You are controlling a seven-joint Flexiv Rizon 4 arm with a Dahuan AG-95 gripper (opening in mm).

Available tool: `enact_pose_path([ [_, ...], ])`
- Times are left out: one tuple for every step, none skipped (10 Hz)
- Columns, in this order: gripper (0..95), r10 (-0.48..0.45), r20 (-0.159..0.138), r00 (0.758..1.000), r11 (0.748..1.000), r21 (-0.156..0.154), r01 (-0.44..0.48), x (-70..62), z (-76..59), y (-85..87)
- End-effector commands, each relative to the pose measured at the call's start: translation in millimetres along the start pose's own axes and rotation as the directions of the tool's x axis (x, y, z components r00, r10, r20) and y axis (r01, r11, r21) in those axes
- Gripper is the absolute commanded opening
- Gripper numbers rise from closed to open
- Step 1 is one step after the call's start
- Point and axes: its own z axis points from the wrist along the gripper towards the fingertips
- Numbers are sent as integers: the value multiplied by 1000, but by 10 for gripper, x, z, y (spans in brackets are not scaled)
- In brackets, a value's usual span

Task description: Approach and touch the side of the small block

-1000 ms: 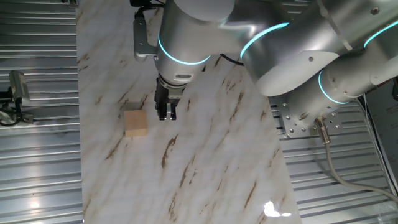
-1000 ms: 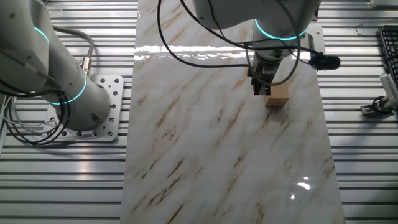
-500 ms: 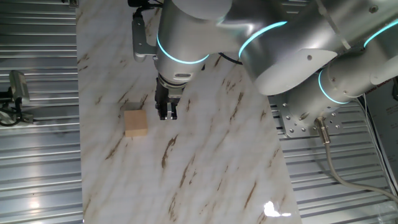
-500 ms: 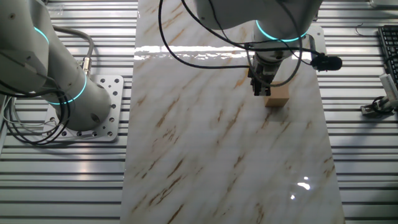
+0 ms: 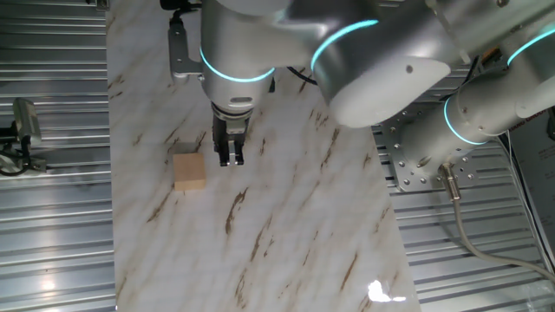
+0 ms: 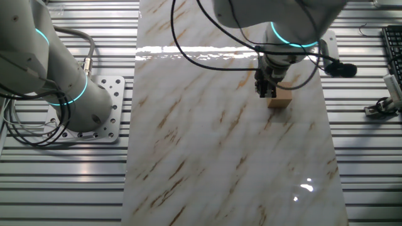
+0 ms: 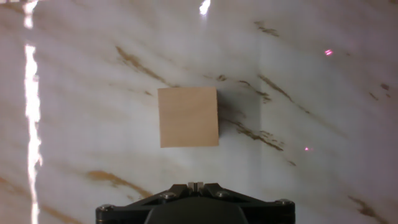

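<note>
Black hand: nearest thing in the hand view, only its dark housing pokes in at the bottom edge, fingers look pressed together with just a thin seam between them. From the fixed views it hangs over the surface, pointing down.

Gap: there's a strip of bare marble between the hand and the block in the hand view, and one fixed view shows them near but apart. In the other fixed view the fingers overlap the block's edge, but I'd put that down to the angle.

Small block: plain tan wood cube, sitting flat on the surface, roughly centered in the hand view and straight ahead of the fingers. Throws a soft shadow to one side.

Surface: white marble look with brown veins, glare streaks down one edge.

Progress: I'd say the approach is mostly done, hand is lined up with a side face but still higher than it. The touch itself isn't done yet, the move down and that last little slide across are left.

Hard to see: fingertips are cut off in the hand view, so I can't tell how high they ride above the surface. The big silver arm fills the top of one fixed view and hides the far end of the surface.
</note>
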Motion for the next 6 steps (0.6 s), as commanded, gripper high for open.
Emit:
enact_pose_path([
  [0, -7, -15, 1000, 1000, -1, 7, 0, 8, 6],
  [0, -3, -19, 1000, 1000, 0, 3, 0, 8, 6],
  [0, 2, -22, 1000, 1000, 4, -2, 0, 8, 6],
  [0, 7, -23, 1000, 1000, 17, -6, 0, 8, 6],
  [0, 12, -22, 1000, 999, 35, -11, 0, 8, 6],
  [0, 17, -21, 1000, 999, 52, -16, 0, 8, 6],
])
